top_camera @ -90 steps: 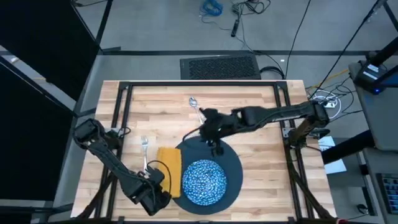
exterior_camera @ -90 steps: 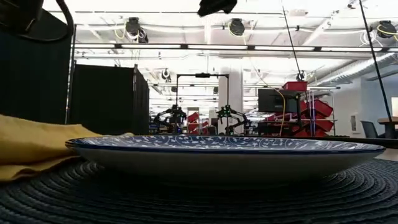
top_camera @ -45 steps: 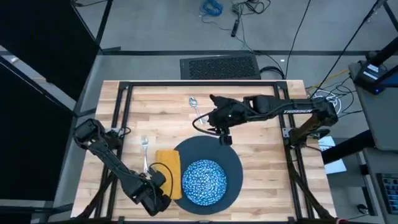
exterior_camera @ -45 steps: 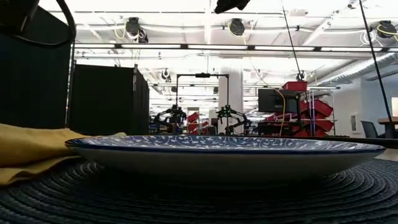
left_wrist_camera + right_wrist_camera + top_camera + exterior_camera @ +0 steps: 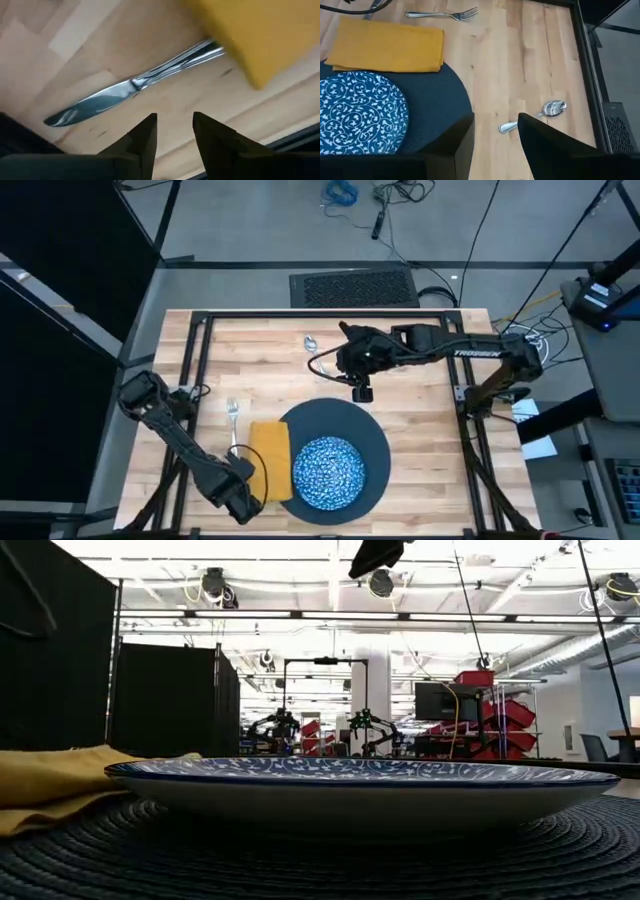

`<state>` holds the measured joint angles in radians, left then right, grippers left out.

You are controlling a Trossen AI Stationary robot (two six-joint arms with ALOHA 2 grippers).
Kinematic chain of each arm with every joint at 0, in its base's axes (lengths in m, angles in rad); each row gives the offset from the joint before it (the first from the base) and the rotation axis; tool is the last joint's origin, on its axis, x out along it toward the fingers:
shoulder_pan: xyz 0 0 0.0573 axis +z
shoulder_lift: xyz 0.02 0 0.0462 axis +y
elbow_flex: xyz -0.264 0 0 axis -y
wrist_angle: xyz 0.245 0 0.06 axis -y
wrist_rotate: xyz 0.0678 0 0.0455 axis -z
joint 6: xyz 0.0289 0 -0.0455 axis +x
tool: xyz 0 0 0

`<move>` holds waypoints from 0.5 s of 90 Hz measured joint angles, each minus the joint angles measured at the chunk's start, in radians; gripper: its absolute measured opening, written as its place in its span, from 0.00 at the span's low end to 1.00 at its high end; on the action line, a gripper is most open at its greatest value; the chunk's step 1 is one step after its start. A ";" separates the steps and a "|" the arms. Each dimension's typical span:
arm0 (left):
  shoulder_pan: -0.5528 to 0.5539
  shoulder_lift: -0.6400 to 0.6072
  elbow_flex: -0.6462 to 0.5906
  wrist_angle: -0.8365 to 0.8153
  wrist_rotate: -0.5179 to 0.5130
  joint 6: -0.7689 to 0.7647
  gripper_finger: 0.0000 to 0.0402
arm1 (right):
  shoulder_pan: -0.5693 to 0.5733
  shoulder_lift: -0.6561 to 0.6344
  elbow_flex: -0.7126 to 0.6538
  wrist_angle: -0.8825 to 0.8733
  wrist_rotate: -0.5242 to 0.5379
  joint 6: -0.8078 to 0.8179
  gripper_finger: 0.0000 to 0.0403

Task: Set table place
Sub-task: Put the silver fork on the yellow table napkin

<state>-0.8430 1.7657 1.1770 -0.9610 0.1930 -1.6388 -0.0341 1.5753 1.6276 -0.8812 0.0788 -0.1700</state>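
A large dark round placemat (image 5: 368, 432) lies near the table's front edge, and a blue-and-white plate (image 5: 328, 472) stands on it. A yellow napkin (image 5: 270, 458) lies flat at the placemat's left, partly on it. Left of the napkin lie a fork (image 5: 232, 417) and a knife (image 5: 135, 85). A spoon (image 5: 313, 348) lies toward the far edge. My left gripper (image 5: 175, 135) hangs open over the knife, near the front left corner. My right gripper (image 5: 495, 135) is open in the air between the spoon (image 5: 535, 116) and the placemat, touching nothing.
The light wooden table (image 5: 420, 430) has bare planks to the right of the placemat. A black frame (image 5: 460, 370) runs along the table's sides and far edge. A dark grille (image 5: 355, 286) lies on the floor beyond the far edge.
My right gripper has drawn back from over the placemat's far rim toward the table's far edge and the spoon. My left gripper has shifted a little toward the table's left edge, off the napkin, which now lies lower at its left end.
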 joint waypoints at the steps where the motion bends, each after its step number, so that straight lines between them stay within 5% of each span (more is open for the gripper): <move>1: -0.003 0.000 0.000 0.001 -0.006 0.010 0.28 | 0.000 0.000 0.000 -0.002 0.000 -0.001 0.35; 23: -0.047 0.000 0.000 -0.056 -0.101 0.287 0.28 | 0.001 0.000 -0.001 -0.036 -0.003 -0.009 0.35; 45: -0.037 -0.001 -0.018 -0.262 -0.216 0.242 0.28 | 0.001 0.000 -0.001 -0.038 -0.003 -0.014 0.35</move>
<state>-0.8799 1.7649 1.1595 -1.2228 -0.0228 -1.3971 -0.0334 1.5753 1.6268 -0.9188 0.0761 -0.1844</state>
